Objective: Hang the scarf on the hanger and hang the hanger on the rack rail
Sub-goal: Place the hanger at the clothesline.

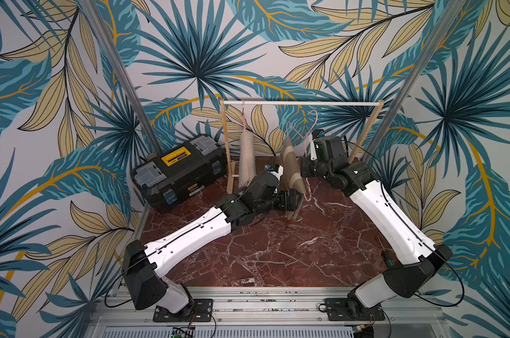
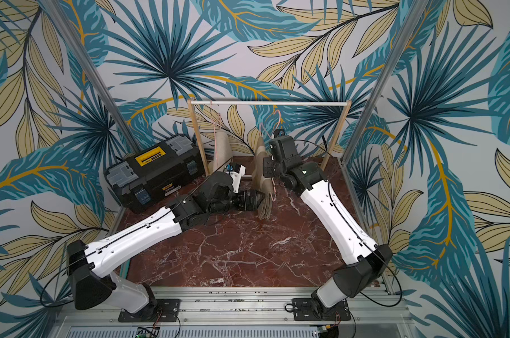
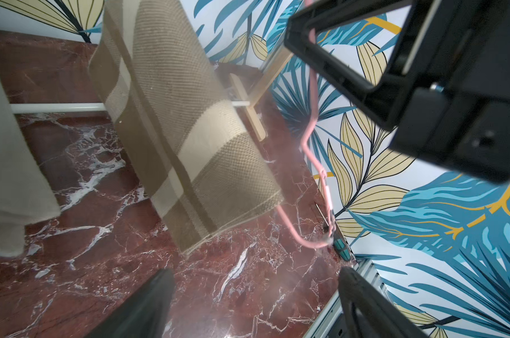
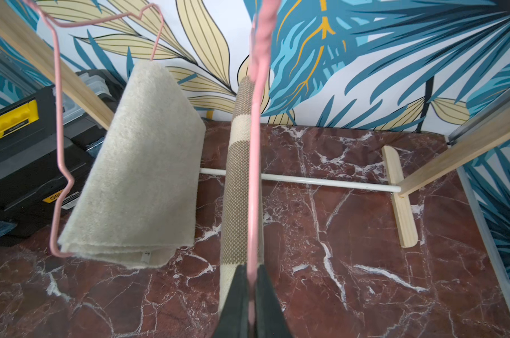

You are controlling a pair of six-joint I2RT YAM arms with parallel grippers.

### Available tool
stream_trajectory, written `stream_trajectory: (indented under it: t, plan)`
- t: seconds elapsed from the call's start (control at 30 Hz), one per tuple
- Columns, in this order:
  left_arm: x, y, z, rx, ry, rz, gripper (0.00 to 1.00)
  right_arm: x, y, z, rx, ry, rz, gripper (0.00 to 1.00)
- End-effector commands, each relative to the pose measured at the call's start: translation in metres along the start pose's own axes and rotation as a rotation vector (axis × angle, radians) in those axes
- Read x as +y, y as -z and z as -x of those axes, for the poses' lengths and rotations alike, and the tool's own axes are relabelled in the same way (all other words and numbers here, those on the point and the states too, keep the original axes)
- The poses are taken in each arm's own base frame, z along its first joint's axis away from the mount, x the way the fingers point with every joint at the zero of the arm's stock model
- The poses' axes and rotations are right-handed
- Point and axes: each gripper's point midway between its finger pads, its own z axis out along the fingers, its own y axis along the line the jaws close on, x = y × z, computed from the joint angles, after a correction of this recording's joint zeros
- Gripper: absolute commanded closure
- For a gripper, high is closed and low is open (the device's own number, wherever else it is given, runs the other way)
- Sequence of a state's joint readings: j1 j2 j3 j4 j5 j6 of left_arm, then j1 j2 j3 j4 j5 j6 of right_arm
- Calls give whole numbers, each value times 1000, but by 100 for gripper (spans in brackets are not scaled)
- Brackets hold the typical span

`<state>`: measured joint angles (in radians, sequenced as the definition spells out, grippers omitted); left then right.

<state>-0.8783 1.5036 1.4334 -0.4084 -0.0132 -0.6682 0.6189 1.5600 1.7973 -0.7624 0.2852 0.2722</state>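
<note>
Red marble tabletop (image 1: 277, 248) is stretching between leaf-print walls (image 1: 204, 44). Right gripper (image 4: 251, 273) is clamping the pink hanger (image 4: 255, 146); left gripper (image 3: 256, 272) is gaping near the scarf (image 3: 174, 117).

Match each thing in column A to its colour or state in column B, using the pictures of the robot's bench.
Column A
1. left hand
2. right hand
3. brown checked scarf
4. toolbox

Column B
a. shut on a pink hanger
b. black and yellow
c. open, holding nothing
d. draped over the hanger that a hand holds

Pairs: 1-c, 2-a, 3-d, 4-b
</note>
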Motion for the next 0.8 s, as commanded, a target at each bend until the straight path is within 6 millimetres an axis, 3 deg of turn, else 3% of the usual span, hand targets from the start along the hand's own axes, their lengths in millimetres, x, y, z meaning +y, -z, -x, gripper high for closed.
stream_trajectory:
  t: [0.0, 0.13, 0.4, 0.67, 0.77]
  plan:
    - [-4, 12, 20, -80, -28, 12, 7, -17, 9, 46, -146, 10, -6, 100]
    - [7, 22, 26, -125, -56, 64, 6, -37, 4, 71, -197, 13, -9, 100]
    - [30, 32, 34, -133, -73, 127, 5, -50, -7, 115, -259, 24, 55, 100]
    - [59, 36, 32, -124, -41, 167, 5, -64, -36, 133, -260, -9, 114, 100]
    - [70, 34, 31, -118, -21, 181, 4, -69, -49, 129, -234, -31, 130, 100]
